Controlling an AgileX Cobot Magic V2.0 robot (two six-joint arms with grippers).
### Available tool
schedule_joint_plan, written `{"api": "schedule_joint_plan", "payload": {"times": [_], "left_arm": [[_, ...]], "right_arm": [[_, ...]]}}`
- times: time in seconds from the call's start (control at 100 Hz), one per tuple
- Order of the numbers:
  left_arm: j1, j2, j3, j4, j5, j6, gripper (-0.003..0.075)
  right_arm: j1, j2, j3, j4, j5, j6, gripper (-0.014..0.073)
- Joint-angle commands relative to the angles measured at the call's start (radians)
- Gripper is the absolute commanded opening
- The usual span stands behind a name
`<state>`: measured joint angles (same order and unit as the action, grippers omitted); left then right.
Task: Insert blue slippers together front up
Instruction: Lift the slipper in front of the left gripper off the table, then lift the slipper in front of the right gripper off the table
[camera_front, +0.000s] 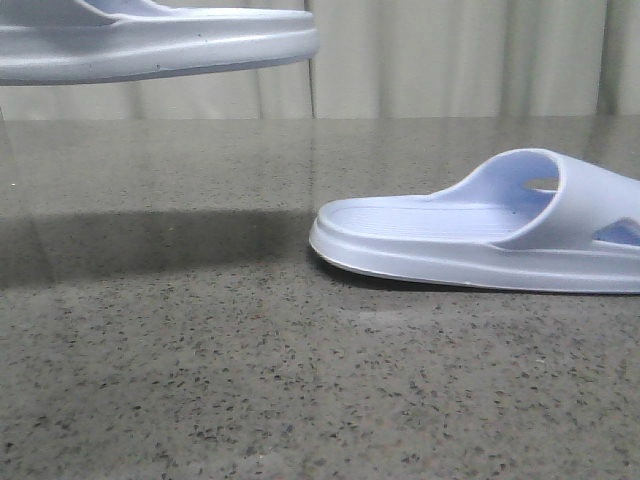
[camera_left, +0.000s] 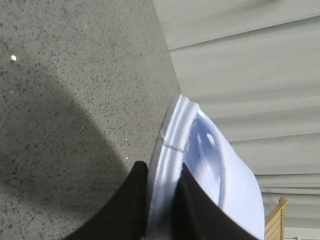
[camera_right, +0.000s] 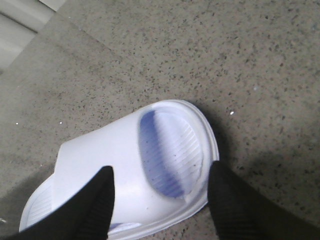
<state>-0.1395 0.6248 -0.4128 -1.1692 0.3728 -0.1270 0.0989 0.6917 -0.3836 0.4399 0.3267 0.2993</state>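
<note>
Two blue slippers, one per arm. Left gripper clenched on one slipper's sole edge, holding it well above the table, prob. ready for mating. Right gripper spread wide, fingers straddling the other slipper, flat on the table; contact unclear, not gripping.

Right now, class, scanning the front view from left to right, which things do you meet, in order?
Raised blue slipper at upper left → its dark shadow on the table → second blue slipper resting flat on the table at right.
</note>
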Motion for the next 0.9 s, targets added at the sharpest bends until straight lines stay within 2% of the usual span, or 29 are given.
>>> {"api": "schedule_joint_plan", "payload": {"times": [0.0,0.49,0.89], "left_arm": [[-0.005,-0.002,-0.026,-0.032,-0.015,0.001,0.0027],[-0.005,-0.002,-0.026,-0.032,-0.011,0.001,0.0027],[-0.005,0.003,-0.026,-0.032,-0.006,0.001,0.0027]], "right_arm": [[-0.004,0.041,-0.026,0.011,-0.085,0.003,0.0349],[-0.004,0.205,-0.026,0.011,-0.161,0.003,0.0349],[-0.004,0.302,-0.026,0.019,-0.165,0.003,0.0349]]}}
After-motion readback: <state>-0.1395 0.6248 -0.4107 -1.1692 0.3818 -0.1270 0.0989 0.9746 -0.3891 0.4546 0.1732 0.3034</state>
